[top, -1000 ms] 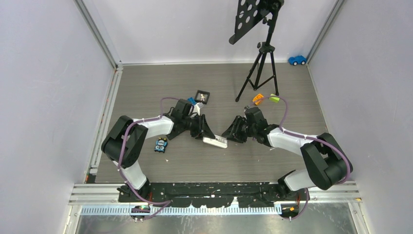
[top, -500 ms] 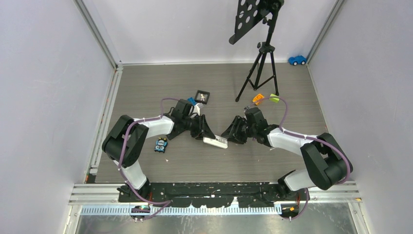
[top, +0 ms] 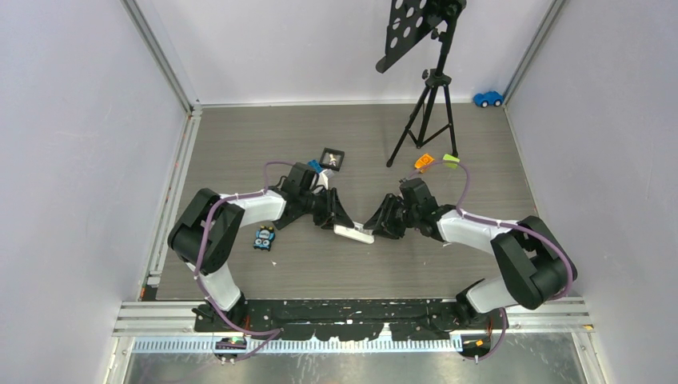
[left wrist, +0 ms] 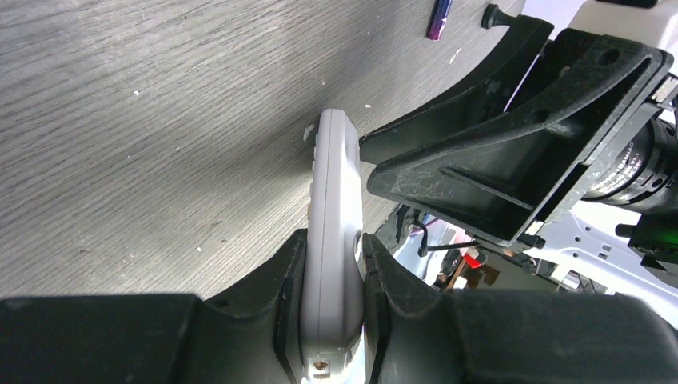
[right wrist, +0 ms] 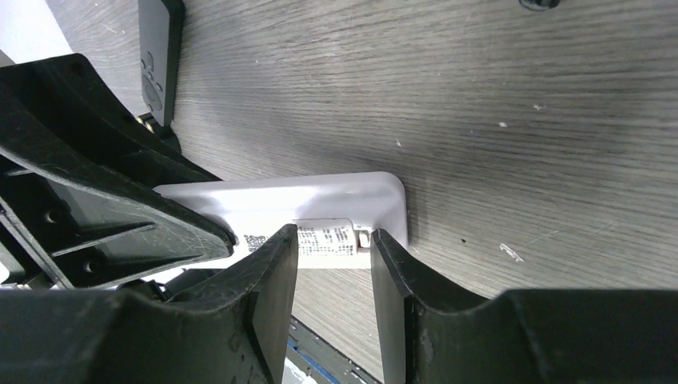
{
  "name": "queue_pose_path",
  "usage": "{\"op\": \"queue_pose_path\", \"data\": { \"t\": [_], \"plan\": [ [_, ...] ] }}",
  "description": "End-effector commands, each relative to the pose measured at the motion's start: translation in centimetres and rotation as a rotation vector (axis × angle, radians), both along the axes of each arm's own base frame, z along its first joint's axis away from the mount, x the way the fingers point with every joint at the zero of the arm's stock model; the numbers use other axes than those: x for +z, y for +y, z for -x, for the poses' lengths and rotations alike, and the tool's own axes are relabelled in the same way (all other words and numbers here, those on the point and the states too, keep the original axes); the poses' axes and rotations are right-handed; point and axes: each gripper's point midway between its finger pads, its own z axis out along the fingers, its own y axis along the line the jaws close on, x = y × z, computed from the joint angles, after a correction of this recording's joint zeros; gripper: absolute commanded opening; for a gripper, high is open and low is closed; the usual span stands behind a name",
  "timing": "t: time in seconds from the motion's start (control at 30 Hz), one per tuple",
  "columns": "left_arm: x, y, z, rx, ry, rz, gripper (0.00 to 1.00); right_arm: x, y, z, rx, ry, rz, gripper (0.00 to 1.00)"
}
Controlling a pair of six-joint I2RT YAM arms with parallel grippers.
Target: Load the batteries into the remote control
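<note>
Left wrist cam: left gripper pinches remote by near-end front and back faces, right gripper spread over its far-end back; prob. light, stiff, slick shell, so grip faces.

White remote, back showing, purple battery apart

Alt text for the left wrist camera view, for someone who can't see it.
The left gripper clamps a white remote on its edge over a grey wood-grain table. The right gripper touches it from the right, and a purple battery lies beyond.
</note>
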Motion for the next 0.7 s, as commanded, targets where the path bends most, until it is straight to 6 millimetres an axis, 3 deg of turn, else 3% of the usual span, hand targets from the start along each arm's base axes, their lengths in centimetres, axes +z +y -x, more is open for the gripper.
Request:
{"op": "queue_pose_path", "data": {
  "t": [0.0,0.37,0.67],
  "plan": [
    [-0.9,0.3,-1.1,0.045,-0.003,-0.048,0.00,-0.3,0.3,-0.2,0.010,-0.003,0.016,0.45],
    [-0.2,-0.3,-0.5,0.010,0.013,0.009,0.00,-0.3,1.3,-0.5,0.041,-0.025,-0.039,0.47],
    [-0.5,-0.4,-0.2,0.008,0.023,0.019,0.00,1.5,2.9,-0.2,0.091,-0.053,-0.163,0.47]
  ]
}}
